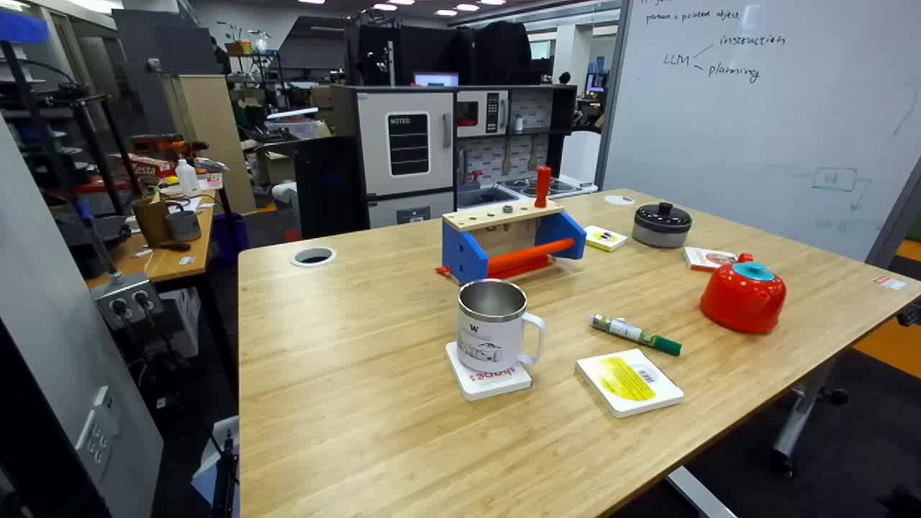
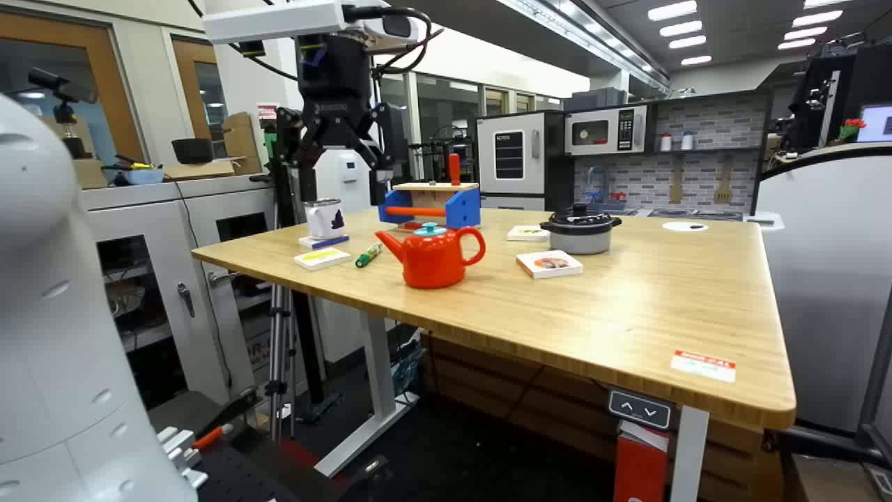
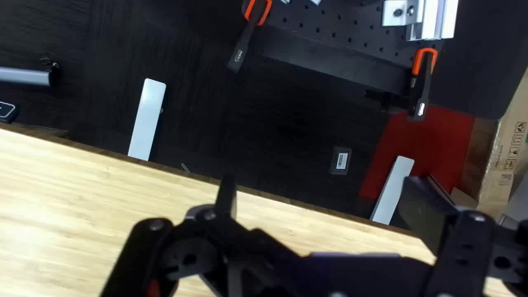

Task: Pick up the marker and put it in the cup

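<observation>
In an exterior view, the end effector point(image 2: 343, 195) hangs empty above the bench point(image 2: 648, 300), its jaws spread wide. The green marker point(image 2: 368, 255) lies on the bench, lower and slightly right, long axis slanting near left to far right; the reach likely goes down that way.

Clock hours read from blue-sided toy bench point(image 1: 514, 259), on desk point(image 1: 345, 403), in exterior view. Red handle point(image 1: 542, 188) upright on bench's wooden top point(image 1: 522, 212). Grey pot point(image 1: 661, 230) with black lid point(image 1: 663, 214) at three o'clock; yellow-edged card point(image 1: 606, 238) same hour, nearer bench. Red teapot point(image 1: 741, 302) with turquoise lid point(image 1: 752, 271) between three and four. White picture block point(image 1: 709, 259) between pot and teapot. Square white card point(image 1: 629, 383) with yellow patch at five. White-rimmed desk hole point(image 1: 314, 257) at nine. Whiteboard point(image 1: 763, 129) at two; toy kitchen point(image 1: 455, 144) at eleven, beyond desk. Wrist view: cardboard box point(image 3: 505, 165) at three o'clock from view's centre.
</observation>
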Controlling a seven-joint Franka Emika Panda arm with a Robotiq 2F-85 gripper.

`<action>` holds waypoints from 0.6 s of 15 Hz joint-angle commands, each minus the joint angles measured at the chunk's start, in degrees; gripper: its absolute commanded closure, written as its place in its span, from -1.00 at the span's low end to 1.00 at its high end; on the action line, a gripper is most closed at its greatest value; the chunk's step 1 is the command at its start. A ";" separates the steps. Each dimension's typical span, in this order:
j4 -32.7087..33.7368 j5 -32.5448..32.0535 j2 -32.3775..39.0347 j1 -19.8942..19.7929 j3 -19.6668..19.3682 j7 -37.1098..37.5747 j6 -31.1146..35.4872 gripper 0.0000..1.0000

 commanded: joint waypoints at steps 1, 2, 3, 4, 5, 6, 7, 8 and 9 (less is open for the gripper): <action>0.08 0.06 0.02 -0.01 0.05 0.00 -0.10 -1.00; 0.98 -0.10 1.11 0.03 -0.10 -0.09 0.23 -1.00; 2.05 -0.23 2.41 0.05 -0.08 0.07 0.39 -1.00; 3.62 -0.50 4.04 0.20 -0.04 0.05 0.74 -1.00; 5.70 -0.97 6.11 0.53 -0.03 -0.42 1.62 -1.00; 8.18 -1.56 8.54 0.87 0.11 -0.80 2.54 -1.00; 10.50 -2.13 10.65 1.17 0.20 -1.17 3.46 -1.00; 13.32 -2.72 13.24 1.64 0.45 -1.67 4.30 -1.00; 15.73 -3.11 15.50 2.06 0.69 -2.08 4.96 -1.00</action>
